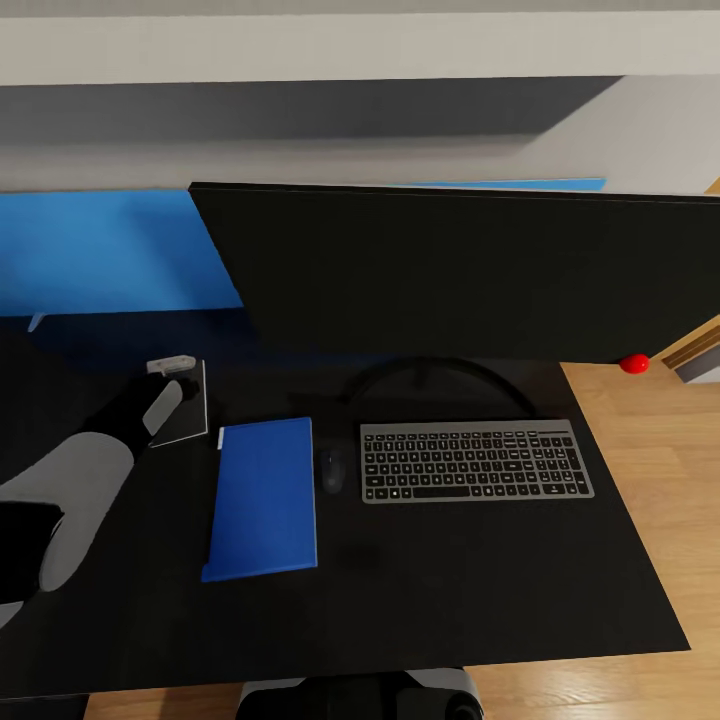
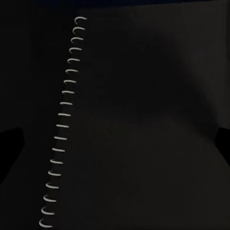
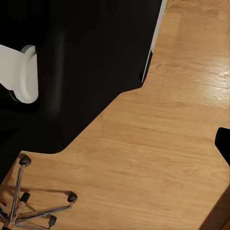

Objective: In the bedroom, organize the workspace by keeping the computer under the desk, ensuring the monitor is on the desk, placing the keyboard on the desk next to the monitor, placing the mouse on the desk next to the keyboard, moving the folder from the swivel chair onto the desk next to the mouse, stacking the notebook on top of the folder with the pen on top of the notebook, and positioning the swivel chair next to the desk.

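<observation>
Notebook (image 1: pixel 186 412) first: from my head camera it lies flat on the black desk (image 1: pixel 450 590) toward my left, a thin dark cover with a pale edge, just beside the blue folder (image 1: pixel 263 498) and apart from it. My left gripper (image 1: pixel 170 368) is over the notebook's far end, and my left arm reaches forward to it from the lower left, grey forearm then dark wrist. From here I cannot tell how far its jaws stand apart. The folder lies flat, a pale strip along its left side. Just right of it is the small dark mouse (image 1: pixel 333 468), then the silver keyboard (image 1: pixel 476 460) with black keys. Behind them the big black monitor (image 1: pixel 450 270) stands on its curved arc stand, a red dot at its lower right corner. A bright blue panel (image 1: pixel 100 250) backs the desk.

From my left wrist camera, the notebook's dark cover (image 2: pixel 143 124) fills the picture close up, with a row of pale spiral rings (image 2: pixel 62 127) down one side. Two dark finger tips (image 2: pixel 9 143) show at opposite edges, set wide apart, with nothing between them but the cover below.

From my right wrist camera, I look down on wood floor (image 3: pixel 158 143), the desk's black edge (image 3: pixel 96 48), and the swivel chair's chrome star base (image 3: pixel 28 201) with black casters. One dark finger tip (image 3: pixel 223 141) shows at the edge; I cannot tell this gripper's opening.
</observation>
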Motion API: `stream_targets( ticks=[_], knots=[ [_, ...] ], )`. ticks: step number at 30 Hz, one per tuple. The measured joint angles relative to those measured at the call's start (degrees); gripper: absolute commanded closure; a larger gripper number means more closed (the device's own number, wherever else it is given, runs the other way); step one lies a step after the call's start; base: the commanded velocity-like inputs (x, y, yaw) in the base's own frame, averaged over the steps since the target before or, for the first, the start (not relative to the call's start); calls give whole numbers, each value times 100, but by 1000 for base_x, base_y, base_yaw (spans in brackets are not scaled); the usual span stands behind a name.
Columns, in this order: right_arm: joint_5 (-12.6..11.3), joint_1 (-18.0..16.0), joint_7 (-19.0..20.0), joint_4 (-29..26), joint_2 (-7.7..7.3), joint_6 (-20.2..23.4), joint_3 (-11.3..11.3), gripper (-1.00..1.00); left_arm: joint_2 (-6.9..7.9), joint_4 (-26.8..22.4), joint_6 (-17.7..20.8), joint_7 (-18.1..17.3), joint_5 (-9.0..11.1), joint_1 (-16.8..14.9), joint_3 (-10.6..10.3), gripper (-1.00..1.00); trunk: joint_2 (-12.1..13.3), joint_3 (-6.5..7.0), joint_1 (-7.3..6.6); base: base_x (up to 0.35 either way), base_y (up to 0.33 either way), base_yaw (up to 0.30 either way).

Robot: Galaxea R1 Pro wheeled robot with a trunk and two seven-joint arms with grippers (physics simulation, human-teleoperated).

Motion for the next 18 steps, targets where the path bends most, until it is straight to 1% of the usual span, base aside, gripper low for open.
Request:
stream_targets(
  ticks=[12,18],
  knots=[
    [6,0,0,-10,1,7,0,-100,7,36,-72,-30,8,-4,2,-100,0,0,0,0,0,0],
    [3,0,0,-11,1,8,0,-100,6,-19,-91,-27,-50,37,-12,-100,0,0,0,-1,0,0]
  ],
)
